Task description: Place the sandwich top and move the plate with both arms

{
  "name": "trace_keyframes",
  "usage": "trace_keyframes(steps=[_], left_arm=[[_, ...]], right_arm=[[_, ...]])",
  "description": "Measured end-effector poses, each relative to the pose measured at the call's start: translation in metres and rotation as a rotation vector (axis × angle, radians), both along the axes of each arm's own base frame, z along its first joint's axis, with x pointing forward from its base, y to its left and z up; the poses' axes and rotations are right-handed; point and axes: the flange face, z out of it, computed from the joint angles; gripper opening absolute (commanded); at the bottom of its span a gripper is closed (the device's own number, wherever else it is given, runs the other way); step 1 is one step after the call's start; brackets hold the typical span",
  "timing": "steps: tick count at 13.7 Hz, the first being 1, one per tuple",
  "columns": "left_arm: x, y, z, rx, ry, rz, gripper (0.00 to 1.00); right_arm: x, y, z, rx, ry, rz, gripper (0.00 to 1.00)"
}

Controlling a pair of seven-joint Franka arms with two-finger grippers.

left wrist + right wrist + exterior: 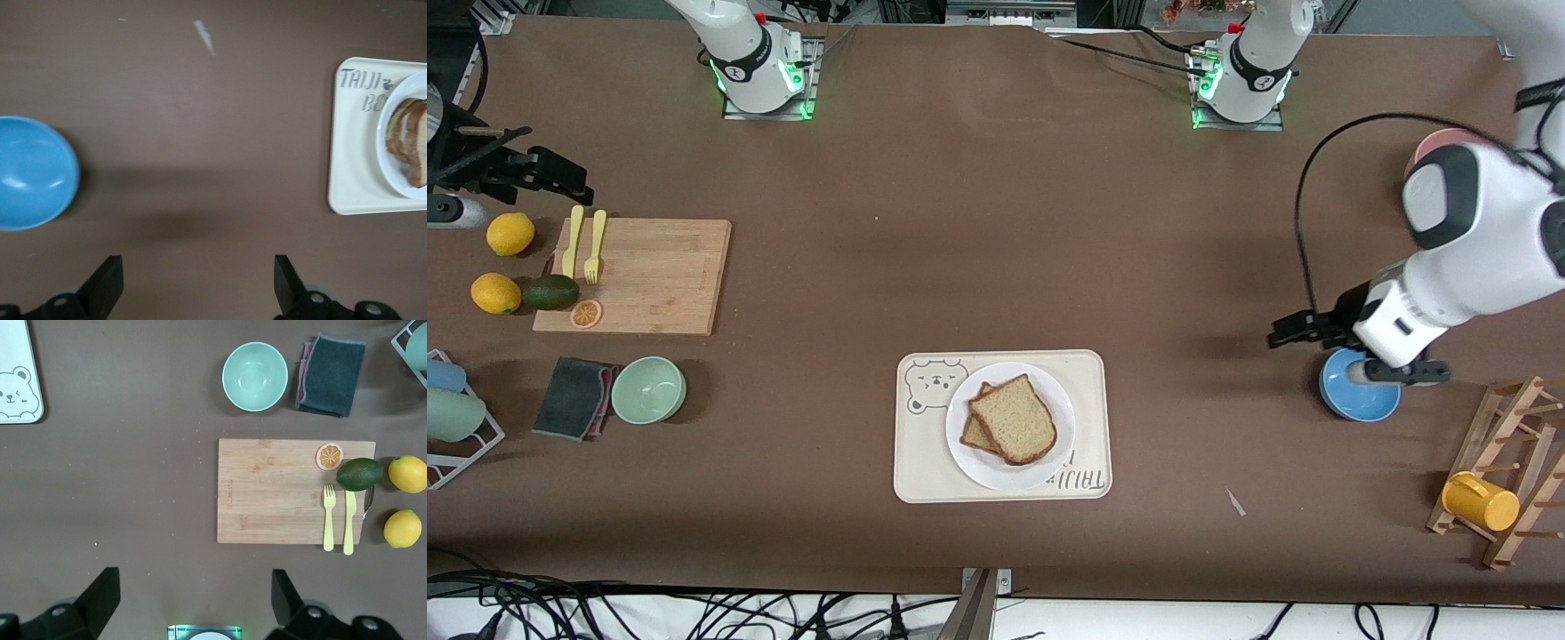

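Observation:
The sandwich top [1016,416] lies on a second bread slice [975,433] on the white plate [1009,476], which stands on the cream bear tray [920,462] in the middle of the table. The left wrist view shows the bread stack [417,143], the plate [392,170] and the tray [353,167] at its edge. My left gripper [1396,372] is open and empty over the blue bowl, toward the left arm's end; its fingers stand wide apart in its wrist view [199,287]. My right gripper [560,182] is open and empty, high over the right arm's end [195,603].
A blue bowl [1356,400] [30,173] sits under the left gripper, with a wooden rack and yellow mug [1480,500] nearby. At the right arm's end are a cutting board [636,276] [280,490], a green bowl [649,389] [255,377], a grey cloth [574,397], lemons and an avocado.

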Motion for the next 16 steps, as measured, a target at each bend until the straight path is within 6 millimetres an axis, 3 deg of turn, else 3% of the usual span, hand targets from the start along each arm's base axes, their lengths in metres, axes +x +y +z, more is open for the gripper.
trace_keyframes(steps=[3,5,16], left_arm=[[-0.020,0.027,0.051,0.032,-0.018,0.036,0.99],[-0.029,0.030,0.069,0.042,-0.023,0.041,0.99],[-0.042,0.032,0.092,0.106,-0.019,0.038,0.99]], right_arm=[[0.000,0.000,0.000,0.000,0.000,0.000,1.00],[0.000,0.000,0.000,0.000,0.000,-0.001,1.00],[0.000,0.000,0.000,0.000,0.000,-0.001,1.00]])
